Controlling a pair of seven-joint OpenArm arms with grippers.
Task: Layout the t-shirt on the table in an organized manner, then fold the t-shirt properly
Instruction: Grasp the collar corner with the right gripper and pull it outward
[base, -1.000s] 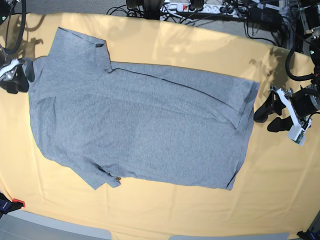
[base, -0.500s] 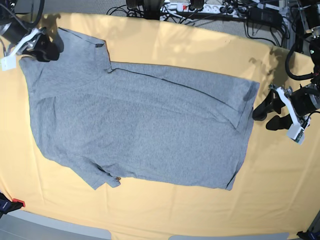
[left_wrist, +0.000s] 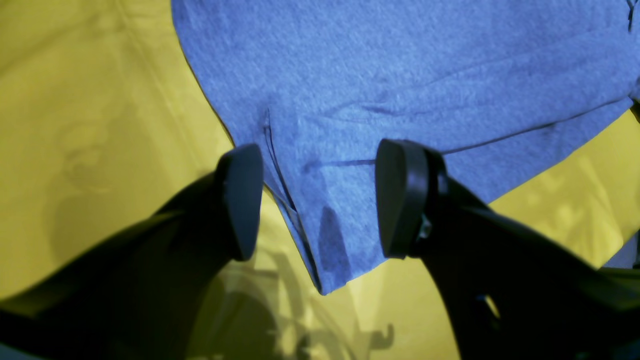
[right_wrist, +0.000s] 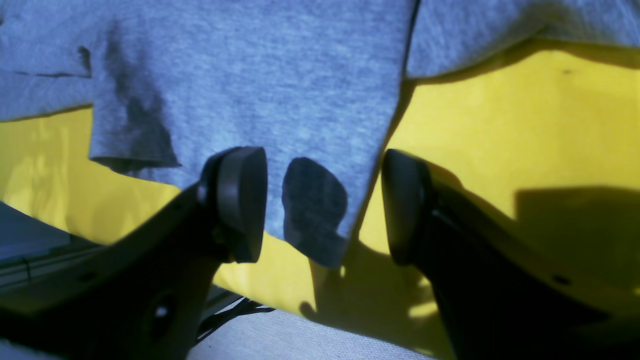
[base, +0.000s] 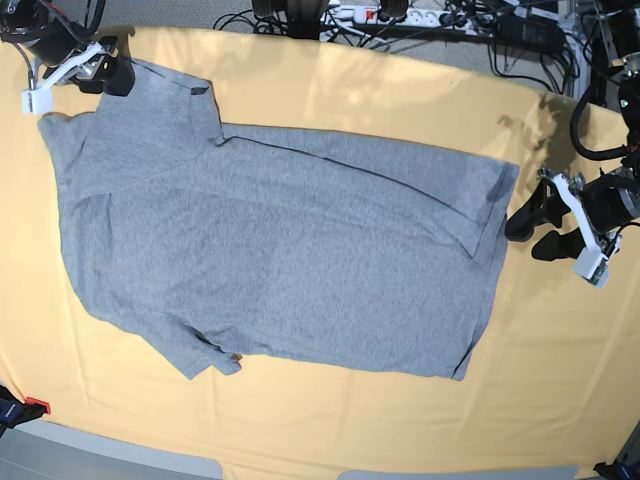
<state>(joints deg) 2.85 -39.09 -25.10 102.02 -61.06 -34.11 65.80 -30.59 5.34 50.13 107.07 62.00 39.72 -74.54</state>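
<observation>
The grey t-shirt (base: 290, 260) lies spread flat on the yellow-orange table (base: 330, 90), plain side up, collar end at the left and hem at the right. No lettering shows. My left gripper (base: 533, 235) is open beside the hem's far right corner. In the left wrist view it (left_wrist: 320, 200) hovers open over that shirt corner (left_wrist: 320, 240). My right gripper (base: 105, 80) is open at the far left sleeve. In the right wrist view it (right_wrist: 320, 207) straddles the sleeve's corner (right_wrist: 315, 215) without gripping it.
Cables and a power strip (base: 370, 14) lie behind the table's far edge. A red clamp (base: 35, 405) sits at the front left corner. The table edge and grey floor (right_wrist: 310, 340) show just behind my right gripper.
My right gripper has moved from the shirt's left edge toward the far side, to the far left sleeve. My left gripper has stayed by the hem corner. The shirt has not shifted.
</observation>
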